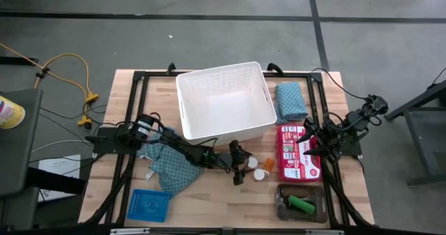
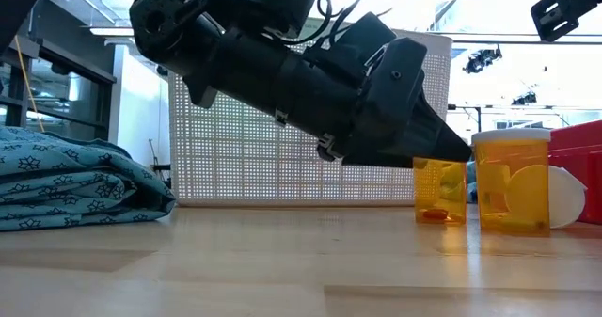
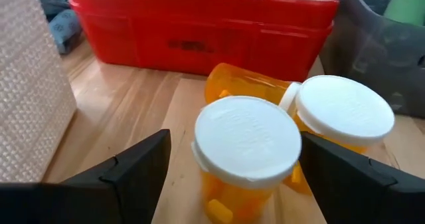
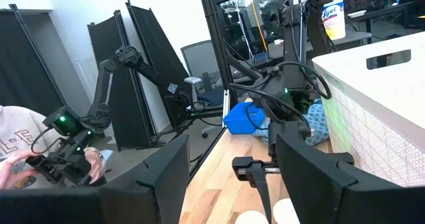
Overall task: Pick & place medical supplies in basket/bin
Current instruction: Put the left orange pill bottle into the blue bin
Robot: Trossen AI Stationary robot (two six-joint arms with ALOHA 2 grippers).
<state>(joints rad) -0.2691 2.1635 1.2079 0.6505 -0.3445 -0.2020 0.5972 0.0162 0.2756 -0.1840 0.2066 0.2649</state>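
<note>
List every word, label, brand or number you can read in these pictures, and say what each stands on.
No text reads for certain.
Red first-aid case: white print on its lid, too small to read.
Tub with a yellow label on a far desk: print too blurred to read.
Pill bottles: caps show only faint embossing, unreadable.
White basket and blue mesh tray: no text visible.
</note>
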